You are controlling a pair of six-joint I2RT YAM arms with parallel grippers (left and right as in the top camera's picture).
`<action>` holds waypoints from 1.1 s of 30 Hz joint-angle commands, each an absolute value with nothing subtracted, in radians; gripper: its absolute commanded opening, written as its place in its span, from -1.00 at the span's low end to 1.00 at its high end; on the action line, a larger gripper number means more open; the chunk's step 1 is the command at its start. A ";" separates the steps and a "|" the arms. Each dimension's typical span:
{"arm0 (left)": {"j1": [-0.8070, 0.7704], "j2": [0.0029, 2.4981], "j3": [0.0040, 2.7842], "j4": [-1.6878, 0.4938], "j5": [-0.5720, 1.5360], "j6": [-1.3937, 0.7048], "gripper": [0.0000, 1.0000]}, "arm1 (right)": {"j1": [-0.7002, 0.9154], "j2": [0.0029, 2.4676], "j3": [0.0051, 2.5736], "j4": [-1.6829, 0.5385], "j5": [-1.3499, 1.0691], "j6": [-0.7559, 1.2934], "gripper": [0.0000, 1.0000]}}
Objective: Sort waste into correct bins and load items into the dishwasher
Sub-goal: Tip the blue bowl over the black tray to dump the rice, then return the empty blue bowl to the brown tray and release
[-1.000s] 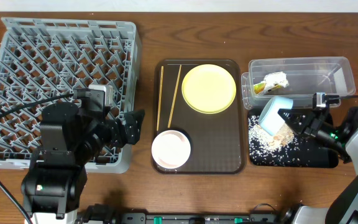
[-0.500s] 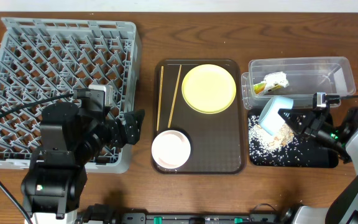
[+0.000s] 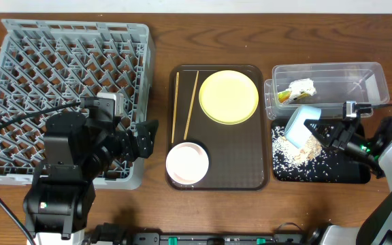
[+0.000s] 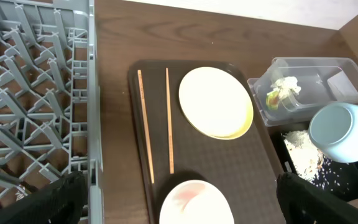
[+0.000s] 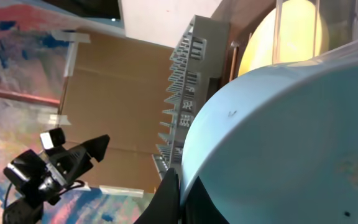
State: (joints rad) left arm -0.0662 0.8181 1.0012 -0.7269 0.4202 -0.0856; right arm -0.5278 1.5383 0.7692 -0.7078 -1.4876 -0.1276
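You look down on a brown tray (image 4: 247,174) holding two chopsticks (image 4: 169,118) side by side, a yellow plate (image 4: 216,102) and a white bowl (image 4: 194,202). The rack (image 4: 36,93) fills the left. At right, a wrapper (image 4: 281,93) lies in the clear tub (image 4: 316,65). A blue bowl (image 4: 340,132) tilts over rice (image 4: 300,149) on the black tray (image 4: 344,180).

You are working on a dark brown wooden table (image 3: 203,41), its grain running side to side and its top evenly lit with only soft shadows. Along its far edge a pale strip (image 3: 250,4) shows, though you cannot tell whether it is wall or floor. From the right wrist view you look past the table at tan cardboard-like panels (image 5: 123,93), a white patch of wall (image 5: 160,18) above them, and a surface painted in pink, blue and red (image 5: 11,56) at the left
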 commanded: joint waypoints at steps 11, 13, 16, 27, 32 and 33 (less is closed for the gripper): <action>-0.064 0.816 1.022 -0.726 0.434 -0.091 0.96 | -0.511 1.541 0.765 -0.682 -1.492 -0.094 -0.98; -0.064 0.816 1.022 -0.726 0.434 -0.091 0.95 | -0.505 1.541 0.765 -0.674 -1.509 -0.101 -0.98; -0.064 0.816 1.022 -0.726 0.434 -0.091 0.96 | -0.492 1.541 0.765 -0.665 -1.560 -0.122 -0.98; -0.064 0.816 1.022 -0.726 0.434 -0.091 0.96 | -0.458 1.534 0.767 -0.642 -1.430 0.046 -0.97; -0.064 0.816 1.022 -0.725 0.434 -0.091 0.95 | -0.323 1.472 0.801 -0.644 -1.354 0.049 -0.97; -0.064 0.816 1.022 -0.726 0.434 -0.091 0.96 | -0.281 1.452 0.813 -0.643 -1.317 0.057 -0.97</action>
